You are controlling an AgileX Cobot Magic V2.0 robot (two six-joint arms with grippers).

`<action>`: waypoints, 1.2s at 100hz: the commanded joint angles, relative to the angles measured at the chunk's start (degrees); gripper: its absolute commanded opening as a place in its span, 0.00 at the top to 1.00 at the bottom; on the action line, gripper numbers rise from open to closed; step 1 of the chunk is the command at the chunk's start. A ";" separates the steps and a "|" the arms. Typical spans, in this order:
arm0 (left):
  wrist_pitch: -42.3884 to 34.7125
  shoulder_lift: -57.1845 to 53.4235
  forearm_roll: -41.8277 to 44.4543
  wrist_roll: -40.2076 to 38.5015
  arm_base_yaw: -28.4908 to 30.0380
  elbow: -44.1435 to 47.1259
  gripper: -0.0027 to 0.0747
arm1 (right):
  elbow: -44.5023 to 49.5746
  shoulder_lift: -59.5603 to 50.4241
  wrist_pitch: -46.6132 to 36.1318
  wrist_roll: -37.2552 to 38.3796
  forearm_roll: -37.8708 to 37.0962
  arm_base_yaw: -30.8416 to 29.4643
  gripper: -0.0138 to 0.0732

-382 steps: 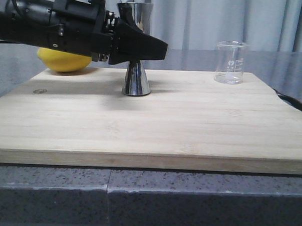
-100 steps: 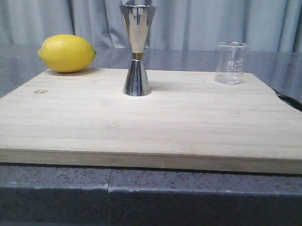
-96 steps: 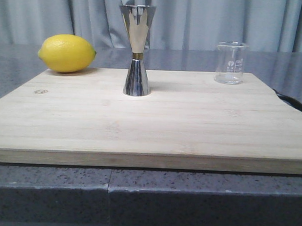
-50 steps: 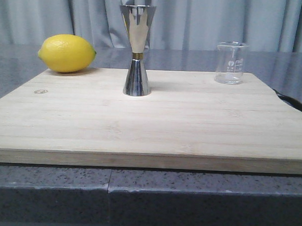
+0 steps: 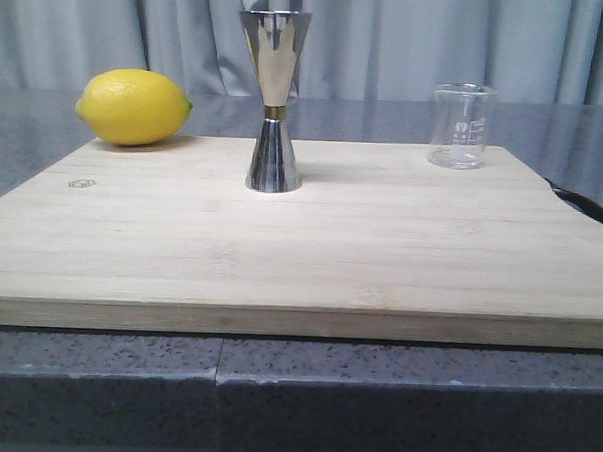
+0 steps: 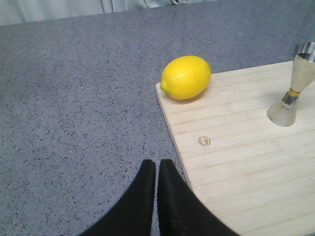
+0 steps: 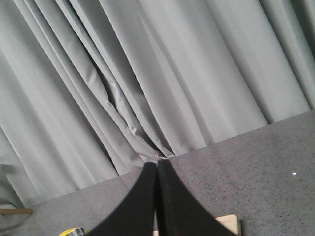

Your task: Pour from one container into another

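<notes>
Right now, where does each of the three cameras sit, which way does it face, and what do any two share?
Front view: low at the table edge, facing forward over the pale wooden cutting board; no robot parts show.
Left wrist view: above the board's corner, looking down; shut left gripper shows.
Right wrist view: faces the grey curtain; shut right gripper shows.
Front and left wrist views share the yellow lemon and shiny steel jigger.

Grey pleated curtains hang behind a speckled grey stone desk, evenly lit by soft light.
</notes>
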 commanded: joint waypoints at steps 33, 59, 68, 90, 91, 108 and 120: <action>-22.43 -18.78 -0.42 -0.43 10.54 22.62 0.99 | -1.41 0.37 0.50 -0.06 0.43 -0.01 0.92; -41.00 -31.38 -0.42 -0.43 11.96 42.10 0.99 | -1.41 0.37 0.50 -0.06 0.43 -0.01 0.92; -44.41 -32.51 -0.42 -0.43 11.96 44.58 0.99 | -1.41 0.37 0.50 -0.06 0.43 -0.01 0.92; -47.25 -32.50 -0.42 -0.43 11.96 44.55 0.99 | -1.41 0.48 0.39 -0.06 0.43 -0.01 0.92; -47.25 -32.50 -0.42 -0.43 11.96 44.55 0.99 | -1.41 0.48 0.39 -0.06 0.43 -0.01 0.92; -48.46 -32.50 0.10 0.44 11.96 44.55 0.99 | -1.41 0.48 0.39 -0.06 0.43 -0.01 0.92; -49.71 -32.50 -7.03 9.55 11.96 44.55 0.99 | -1.41 0.48 0.39 -0.06 0.43 -0.01 0.92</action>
